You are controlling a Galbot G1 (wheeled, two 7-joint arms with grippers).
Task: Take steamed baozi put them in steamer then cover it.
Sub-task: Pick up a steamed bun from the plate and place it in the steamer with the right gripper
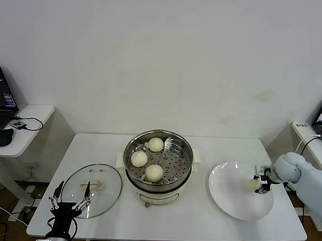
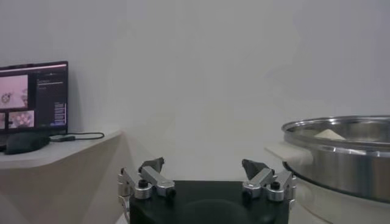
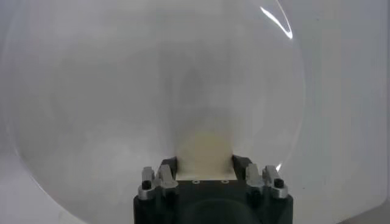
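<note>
Standing on the white rectangular desk point(image 1: 210, 218) is the round shiny stainless-steel steamer point(image 1: 157, 164), set on its cream-white electric base near the middle. Three smooth, round cream-white baozi lie on its perforated inner tray: one toward the wall point(image 1: 156, 144), one on the robot's left side point(image 1: 139, 158), and one nearest the robot point(image 1: 154, 172). The three sit close together, and the steamer is uncovered.

On the robot's left side of the steamer, the round glass lid with a cream handle point(image 1: 91, 189) lies flat on the desk, just beside the steamer's base. The left pincer point(image 1: 70, 202) hovers over the near edge of that lid with its fingers spread wide and nothing between them; the left wrist view confirms the gap, with the steamer's steel rim showing off to one side.

On the robot's right side, well apart from the steamer, lies a flat white round plate point(image 1: 229, 201). The right pincer point(image 1: 255, 184) is down at the plate's right portion, its fingers closed onto the fourth cream-white baozi point(image 1: 252, 183). In the right wrist view this bun point(image 3: 203, 155) is held squarely between the two fingers, with the plate's white surface filling the background. Whether the bun rests on the plate or is raised cannot be determined.
</note>
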